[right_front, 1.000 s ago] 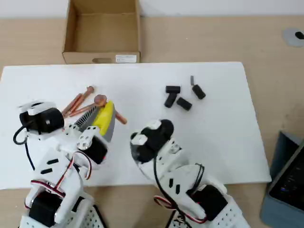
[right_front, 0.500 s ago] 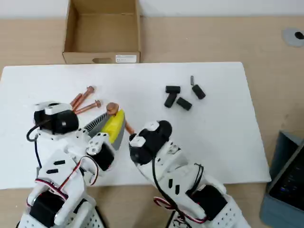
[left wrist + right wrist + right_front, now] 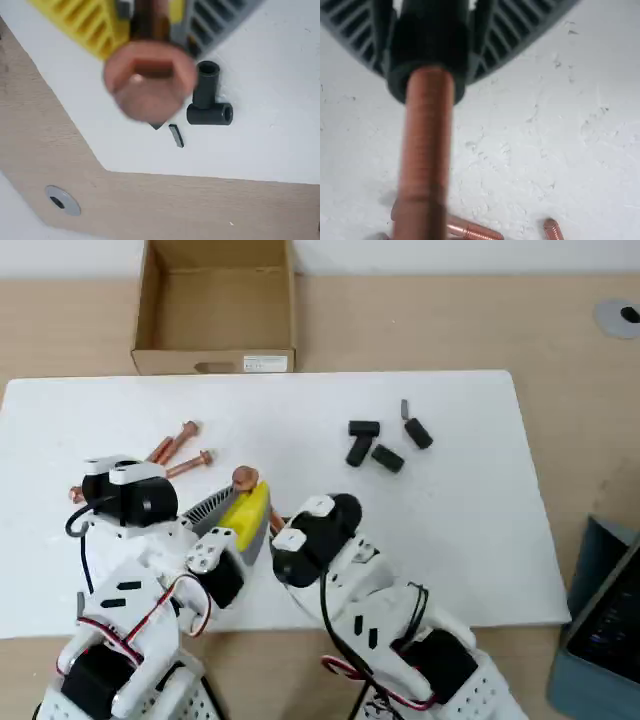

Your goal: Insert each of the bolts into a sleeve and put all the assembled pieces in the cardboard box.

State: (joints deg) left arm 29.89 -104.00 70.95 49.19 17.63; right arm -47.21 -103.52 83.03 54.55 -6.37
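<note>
My left gripper (image 3: 247, 512), with one yellow and one grey finger, is shut on a copper bolt (image 3: 245, 478) near the mat's front left. In the left wrist view the bolt's head (image 3: 150, 82) fills the middle. My right gripper (image 3: 427, 25) is shut on a black sleeve (image 3: 427, 55), and the bolt's threaded shaft (image 3: 425, 155) enters that sleeve. The right arm (image 3: 315, 530) sits right beside the left gripper. Several loose black sleeves (image 3: 375, 443) lie at mid-right of the mat. Three loose bolts (image 3: 180, 452) lie behind the left arm, and another at its left. The cardboard box (image 3: 213, 361) stands open at the back left.
A white mat (image 3: 480, 540) covers the wooden table. A small dark sliver (image 3: 404, 409) lies by the sleeves. A grey device (image 3: 605, 610) sits at the right edge. A metal washer (image 3: 618, 316) rests at the back right.
The left gripper has carried the bolt to the right and nearer the front edge, up to the right gripper holding the sleeve. The right arm has barely shifted.
</note>
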